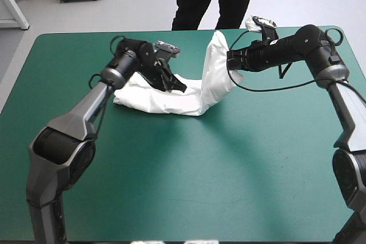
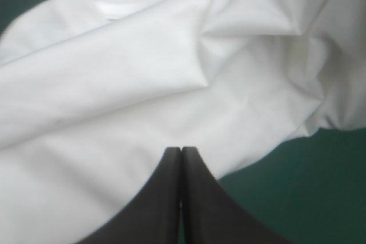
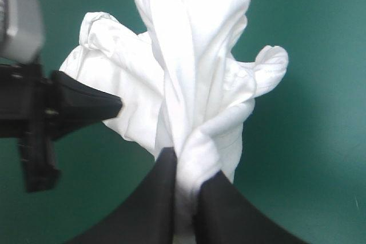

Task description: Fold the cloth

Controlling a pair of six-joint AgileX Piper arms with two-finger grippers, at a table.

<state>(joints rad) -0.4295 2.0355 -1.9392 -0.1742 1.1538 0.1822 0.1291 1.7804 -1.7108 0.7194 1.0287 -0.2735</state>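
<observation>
Pinching raised end of T-shirt [image 1: 154, 100] in my right gripper [image 1: 230, 64], upper centre | left gripper [image 1: 182, 88] closed, empty, over flat half, centre-left.

Left tool [image 2: 181, 150] (closed tight) sits over the rumpled white T-shirt [image 2: 143, 84].

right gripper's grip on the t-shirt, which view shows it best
The right wrist view: the right gripper pinches a bunched fold of the T-shirt between its fingers, close up. The high view shows it holding that end raised, far off. The left wrist view shows cloth, not this gripper.
</observation>
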